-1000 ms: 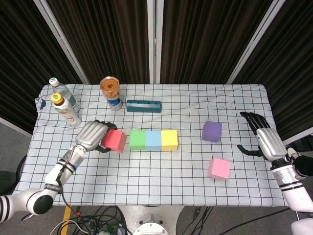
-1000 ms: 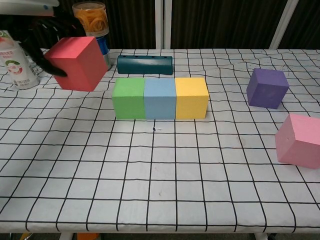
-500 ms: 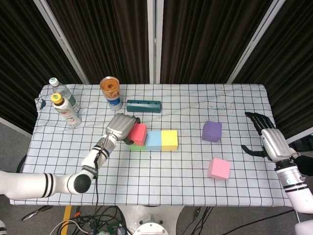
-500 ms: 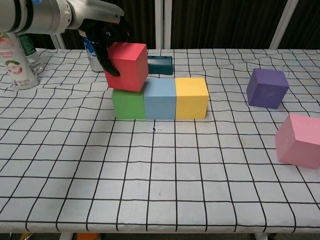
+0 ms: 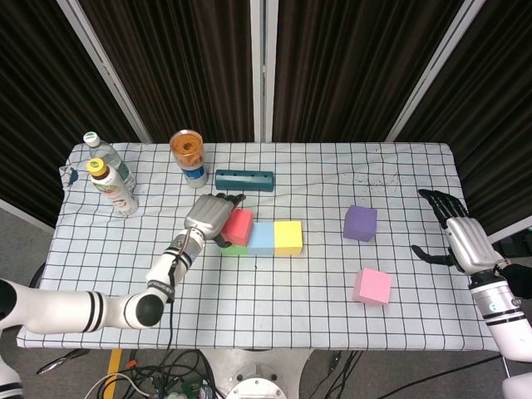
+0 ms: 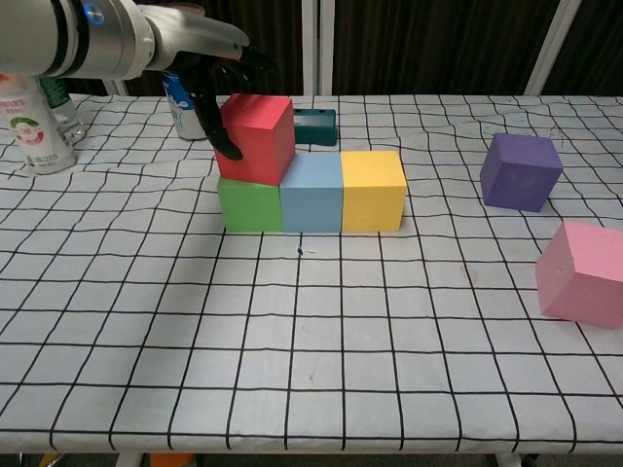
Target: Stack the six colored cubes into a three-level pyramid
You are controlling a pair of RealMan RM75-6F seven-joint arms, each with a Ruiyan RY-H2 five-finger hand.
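Base level complete: green cube (image 6: 249, 205), blue cube (image 6: 311, 192) and yellow cube (image 6: 373, 190) stand touching in one row. Second level begun: the left hand (image 6: 220, 89) has opened around the red cube (image 6: 257, 139), fingers still by its far and left faces, directly above the green cube and slightly overlapping the blue; whether it rests fully on them cannot be told, and it sits a little tilted.

Outstanding: squaring of the red cube, one more second-level cube, then the cap. The purple cube (image 5: 360, 223) and pink cube (image 5: 371, 286) lie near the right hand (image 5: 460, 239), which holds nothing, fingers spread.
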